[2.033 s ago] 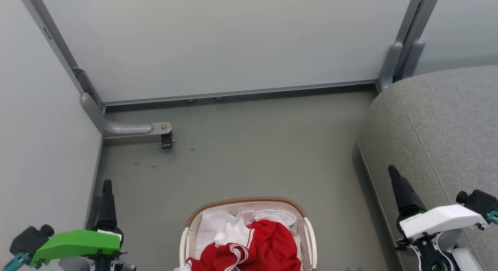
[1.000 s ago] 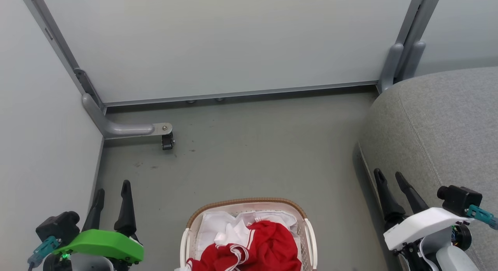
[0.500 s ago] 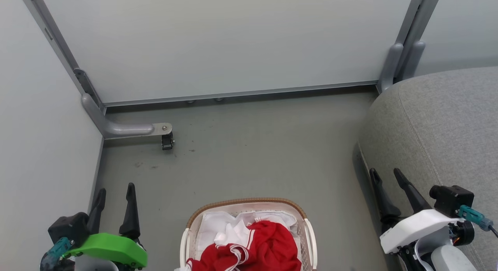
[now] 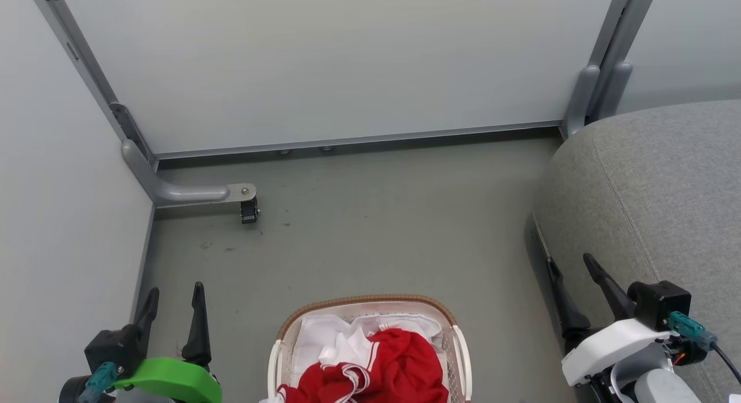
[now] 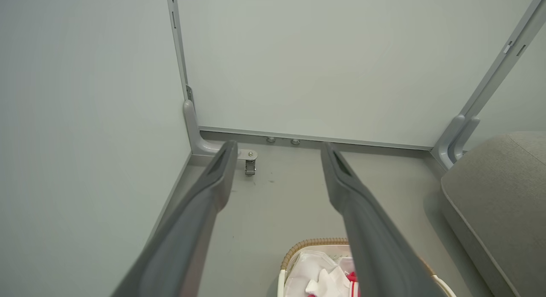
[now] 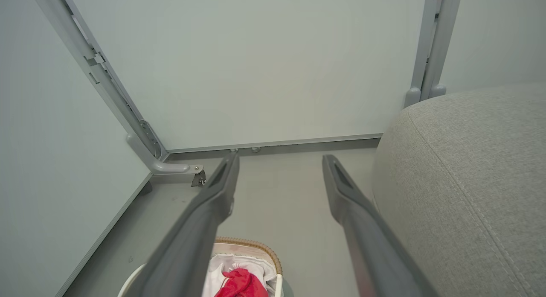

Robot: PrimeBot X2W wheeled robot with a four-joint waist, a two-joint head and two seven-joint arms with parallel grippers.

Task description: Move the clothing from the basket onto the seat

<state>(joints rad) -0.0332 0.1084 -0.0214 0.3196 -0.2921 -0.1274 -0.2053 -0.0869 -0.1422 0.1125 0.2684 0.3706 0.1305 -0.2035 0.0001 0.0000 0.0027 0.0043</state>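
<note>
The white basket (image 4: 460, 356) with a brown rim sits on the floor at the bottom centre, holding red clothing (image 4: 388, 368) with white striped trim over white fabric. The basket (image 5: 298, 248) and clothing (image 5: 353, 280) also peek in at the bottom of the left wrist view, and basket (image 6: 251, 245) and clothing (image 6: 241, 284) in the right wrist view. The grey seat (image 4: 666, 189) fills the right side. My left gripper (image 4: 176, 296) is open, left of the basket. My right gripper (image 4: 570, 264) is open beside the seat's front edge, right of the basket. Both hold nothing.
White partition panels (image 4: 324, 61) close off the back and left, on grey metal frame legs. A foot bracket with a small black caster (image 4: 249, 209) juts onto the grey floor (image 4: 376, 229) at the back left. Bare floor lies between basket and back wall.
Both grippers rolled from edge-on to showing two spread fingers, then drew back toward the bottom of the view. Basket, clothing and seat have not moved.
</note>
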